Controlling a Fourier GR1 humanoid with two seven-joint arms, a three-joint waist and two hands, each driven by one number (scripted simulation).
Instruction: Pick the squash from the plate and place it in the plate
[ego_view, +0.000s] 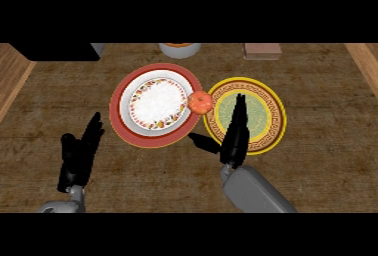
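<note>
A small orange squash (199, 102) (likely light, hard, smooth) is seen between two plates; the right hand (235, 131), fingers straight, might best grasp its rounded sides.

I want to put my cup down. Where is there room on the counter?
Bare counter lies right of the yellow plate, and between the left hand and right hand, below the red plate. It is crowded where the squash sits between the plates.
</note>
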